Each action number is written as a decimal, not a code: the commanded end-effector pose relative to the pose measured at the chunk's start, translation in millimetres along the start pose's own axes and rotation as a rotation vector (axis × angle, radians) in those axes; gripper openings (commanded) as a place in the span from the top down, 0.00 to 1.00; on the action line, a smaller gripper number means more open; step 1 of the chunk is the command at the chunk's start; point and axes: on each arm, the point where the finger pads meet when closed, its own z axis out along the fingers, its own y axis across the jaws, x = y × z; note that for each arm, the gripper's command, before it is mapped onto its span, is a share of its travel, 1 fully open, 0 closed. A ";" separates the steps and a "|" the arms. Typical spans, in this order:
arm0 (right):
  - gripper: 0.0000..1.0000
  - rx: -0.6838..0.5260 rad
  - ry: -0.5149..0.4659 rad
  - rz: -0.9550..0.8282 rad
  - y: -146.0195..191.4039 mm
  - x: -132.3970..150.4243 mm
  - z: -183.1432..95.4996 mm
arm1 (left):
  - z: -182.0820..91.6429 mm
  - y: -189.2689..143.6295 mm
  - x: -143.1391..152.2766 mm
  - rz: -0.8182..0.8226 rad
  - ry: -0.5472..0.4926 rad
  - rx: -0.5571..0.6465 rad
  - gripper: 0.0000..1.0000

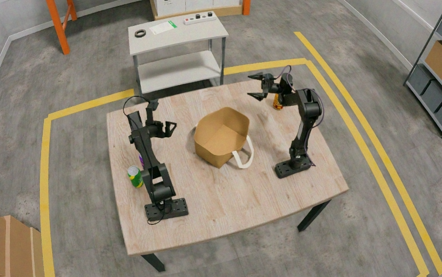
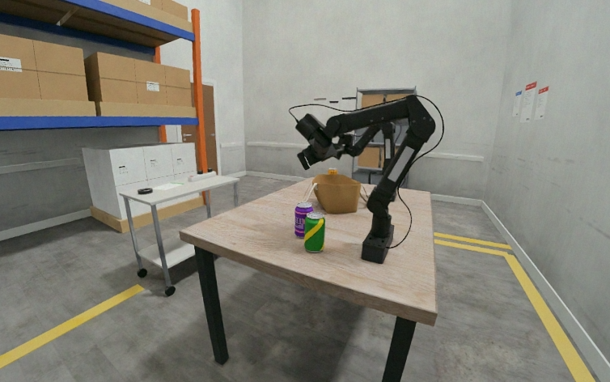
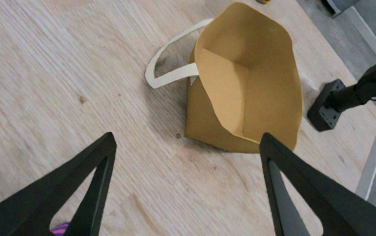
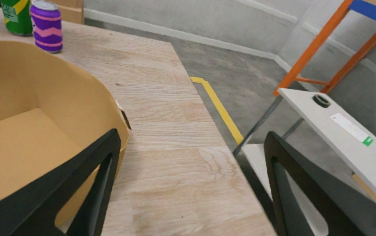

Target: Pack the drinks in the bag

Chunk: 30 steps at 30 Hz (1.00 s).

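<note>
The left end effector (image 1: 174, 125) (image 2: 321, 155) (image 3: 187, 138) stands fully open with nothing between its fingers, pointing towards the paper-brown canvas bag (image 1: 211, 158) (image 2: 337, 197) (image 3: 210, 122) (image 4: 85, 85). Its nearest drink, the purple can (image 1: 140, 160) (image 2: 300, 220) (image 3: 60, 230) (image 4: 47, 27), lies off that line, back towards the arm's own base and on the side away from the bag. The green can (image 1: 135, 178) (image 2: 314, 234) (image 4: 18, 17) stands just beyond it, nearer the worktop (image 1: 228, 202) (image 2: 269, 229) (image 3: 100, 110) (image 4: 165, 100) edge. Both have their long axes upright, and both fall plainly to the left arm.

The right end effector (image 1: 252, 85) (image 2: 344, 148) (image 4: 191, 136) is also wide open and holds nothing. The orange-and-red can (image 1: 278, 101) (image 2: 332, 171) (image 3: 263, 1) is upright behind its fingertips, beneath the wrist in the top view, so this arm is the nearer one.

All three drinks are outside the bag, which stands between the arms, walls up. Each arm would probably have to draw back and turn its fingers to its can before closing, then lift over the bag's rim and lower inside; brushing a wall could fold it.
</note>
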 end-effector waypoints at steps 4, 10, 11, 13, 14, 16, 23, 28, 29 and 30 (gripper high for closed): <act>0.00 0.002 -0.004 -0.012 -1.6 -3.6 0.1 | -2.1 -1.7 -5.3 0.018 -0.013 -0.001 0.00; 0.00 0.002 -0.004 -0.012 -1.6 -3.6 0.1 | -2.1 -1.7 -5.3 0.018 -0.013 -0.001 0.00; 0.00 0.002 -0.004 -0.012 -1.6 -3.6 0.1 | -2.1 -1.7 -5.3 0.018 -0.013 -0.001 0.00; 0.00 0.002 -0.004 -0.012 -1.6 -3.6 0.1 | -2.1 -1.7 -5.3 0.018 -0.013 -0.001 0.00; 0.00 0.002 -0.004 -0.012 -1.6 -3.6 0.1 | -2.1 -1.7 -5.3 0.018 -0.013 -0.001 0.00; 0.00 0.002 -0.004 -0.012 -1.6 -3.6 0.1 | -2.1 -1.7 -5.3 0.018 -0.013 -0.001 0.00; 0.00 0.082 0.005 -0.016 -21.2 -24.2 4.3 | -9.8 -0.6 -31.8 0.096 -0.067 -0.067 0.00; 0.00 0.200 0.041 0.026 -43.3 -33.5 4.1 | -13.1 11.5 -47.3 0.133 -0.101 -0.160 0.00; 0.00 0.232 0.050 0.039 -48.8 -35.8 3.4 | -14.5 14.3 -51.7 0.141 -0.111 -0.184 0.00; 0.00 0.266 0.060 0.053 -54.6 -38.5 2.4 | -16.2 16.7 -58.1 0.154 -0.125 -0.211 0.00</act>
